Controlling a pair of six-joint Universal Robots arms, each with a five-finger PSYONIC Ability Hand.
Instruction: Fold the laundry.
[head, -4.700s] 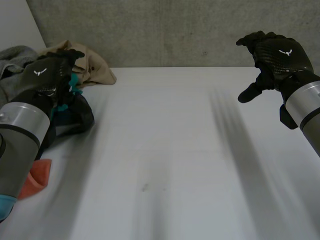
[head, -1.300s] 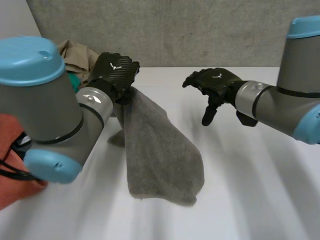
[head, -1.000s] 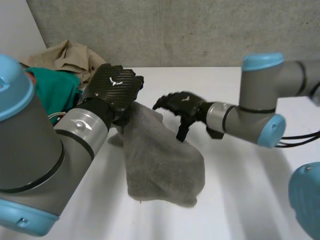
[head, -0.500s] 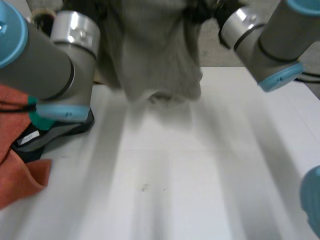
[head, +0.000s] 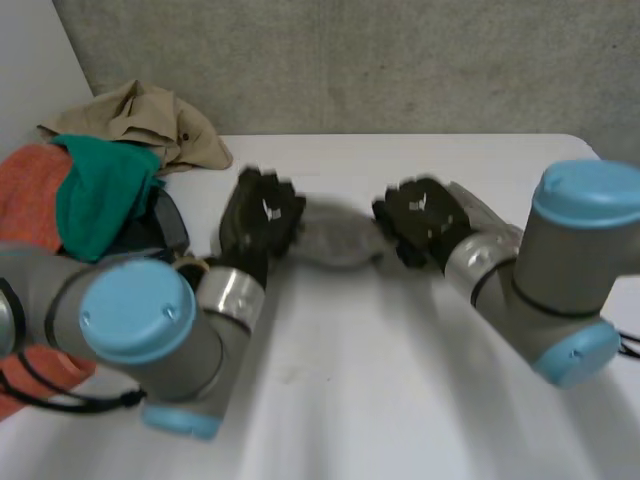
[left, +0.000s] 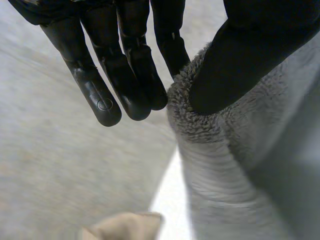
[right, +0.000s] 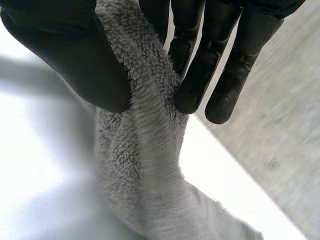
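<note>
Towel (head: 335, 240) pinched by left hand (head: 256, 218) and right hand (head: 425, 218); white emblem (head: 268, 208) on left

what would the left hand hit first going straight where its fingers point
The left hand, pinching the towel, has bare table ahead; probably the concrete wall first, though depth is unclear.

Item count: one grey towel (head: 335, 240) at frame centre; two black hands, left hand (head: 258, 215) and right hand (head: 420, 220); one white table (head: 400, 400). Upper left: one tan garment (head: 150, 120), one teal garment (head: 95, 190), one orange cloth (head: 25, 190).
</note>
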